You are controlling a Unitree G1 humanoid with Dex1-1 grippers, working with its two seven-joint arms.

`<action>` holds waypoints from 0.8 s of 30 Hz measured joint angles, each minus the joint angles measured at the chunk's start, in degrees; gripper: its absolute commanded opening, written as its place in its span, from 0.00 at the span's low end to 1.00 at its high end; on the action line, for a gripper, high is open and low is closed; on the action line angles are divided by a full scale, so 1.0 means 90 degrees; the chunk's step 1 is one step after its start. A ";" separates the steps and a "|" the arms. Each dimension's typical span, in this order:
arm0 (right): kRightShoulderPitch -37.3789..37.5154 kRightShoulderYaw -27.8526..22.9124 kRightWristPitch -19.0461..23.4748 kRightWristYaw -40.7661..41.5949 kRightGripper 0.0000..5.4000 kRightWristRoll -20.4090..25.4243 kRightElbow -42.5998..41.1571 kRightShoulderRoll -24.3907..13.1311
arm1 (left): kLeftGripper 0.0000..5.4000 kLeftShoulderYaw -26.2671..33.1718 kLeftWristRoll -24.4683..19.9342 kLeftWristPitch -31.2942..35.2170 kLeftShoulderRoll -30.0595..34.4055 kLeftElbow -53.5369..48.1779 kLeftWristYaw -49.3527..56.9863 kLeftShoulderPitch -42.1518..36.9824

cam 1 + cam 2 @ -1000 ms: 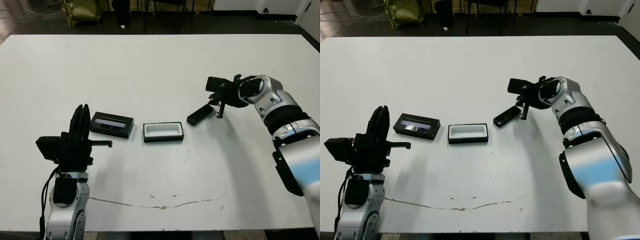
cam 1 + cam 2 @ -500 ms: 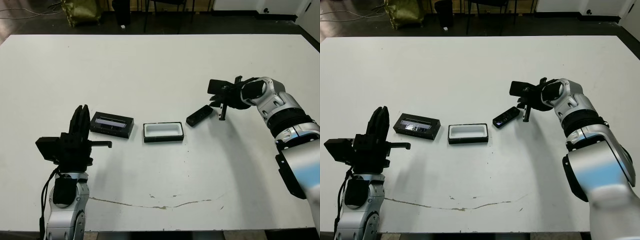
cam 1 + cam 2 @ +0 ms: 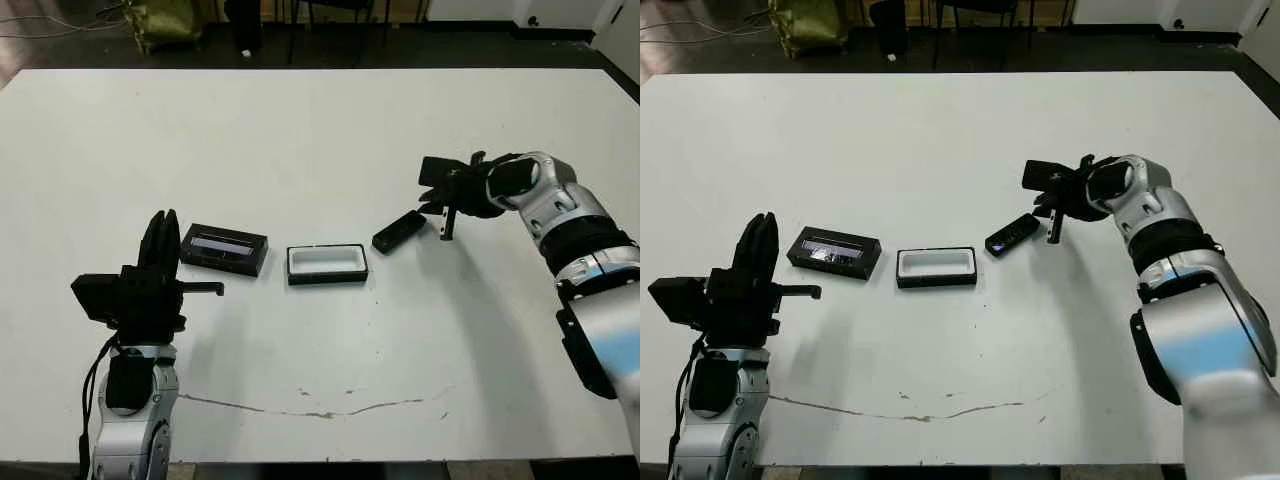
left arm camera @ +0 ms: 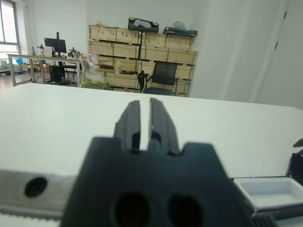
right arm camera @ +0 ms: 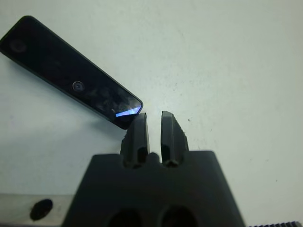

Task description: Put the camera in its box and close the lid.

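**Camera on the bench beside our right hand**

Camera (image 3: 399,230) lies flat on the white bench (image 3: 300,150), slanted, just right of the box (image 3: 326,264), apart from it. Our right hand (image 5: 153,124) points down just beside the camera's near end, its fingers (image 5: 138,132) pressed almost together with only a slit between, gripping nothing. The box sits open, white lining up. The lid (image 3: 224,248) lies just left of the box, grey strip upward. Our left hand (image 3: 158,243) is raised near the bench's front left, fingers nearly together and empty.
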 measured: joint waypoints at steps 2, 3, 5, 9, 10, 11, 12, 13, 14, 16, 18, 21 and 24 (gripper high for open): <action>0.0015 0.0003 0.0000 -0.0084 0.00 -0.0018 -0.0050 -0.0025 | 0.00 0.0000 -0.0002 -0.0013 0.0000 0.0009 -0.0003 0.0001; 0.0014 0.0003 0.0000 -0.0116 0.00 -0.0036 -0.0057 -0.0035 | 0.00 -0.0003 -0.0002 -0.0014 -0.0001 0.0010 -0.0005 0.0002; 0.0012 0.0006 0.0000 -0.0204 0.00 -0.0070 -0.0043 -0.0042 | 0.00 -0.0011 0.0004 -0.0014 -0.0006 0.0010 -0.0004 0.0013; -0.0033 0.0007 0.0000 -0.0458 0.00 -0.0138 0.0061 -0.0043 | 0.00 -0.0017 0.0015 -0.0017 -0.0010 0.0010 -0.0003 0.0059; -0.0064 0.0003 0.0000 -0.0531 0.00 -0.0141 0.0078 -0.0042 | 0.00 -0.0017 0.0014 -0.0017 -0.0010 0.0010 -0.0003 0.0065; -0.0120 -0.0004 -0.0001 -0.0591 0.00 -0.0141 0.0108 -0.0041 | 0.00 -0.0017 0.0010 -0.0017 -0.0010 0.0011 -0.0004 0.0066; -0.0181 -0.0025 -0.0018 -0.0657 0.00 -0.0134 0.0153 -0.0039 | 0.00 -0.0017 0.0005 -0.0026 -0.0011 0.0014 -0.0005 0.0065; -0.0229 -0.0042 -0.0030 -0.0678 0.00 -0.0125 0.0190 -0.0033 | 0.00 -0.0017 0.0004 -0.0058 -0.0012 0.0029 -0.0011 0.0066; -0.0266 -0.0043 -0.0032 -0.0689 0.00 -0.0124 0.0204 -0.0020 | 0.00 -0.0016 0.0006 -0.0092 -0.0011 0.0049 -0.0023 0.0066; -0.0317 -0.0027 -0.0036 -0.0741 0.00 -0.0134 0.0208 0.0032 | 0.00 -0.0018 0.0007 -0.0145 -0.0012 0.0109 -0.0038 0.0066; -0.0342 0.0002 -0.0029 -0.0752 0.00 -0.0159 0.0202 0.0117 | 0.00 -0.0021 0.0008 -0.0170 -0.0021 0.0127 -0.0037 0.0068; -0.0360 0.0060 0.0041 -0.0759 0.00 -0.0210 0.0192 0.0303 | 0.00 -0.0023 0.0003 -0.0193 -0.0048 0.0128 -0.0039 0.0073; -0.0360 0.0165 0.0042 -0.0765 0.00 -0.0279 0.0163 0.0451 | 0.00 -0.0022 0.0003 -0.0229 -0.0055 0.0132 -0.0044 0.0080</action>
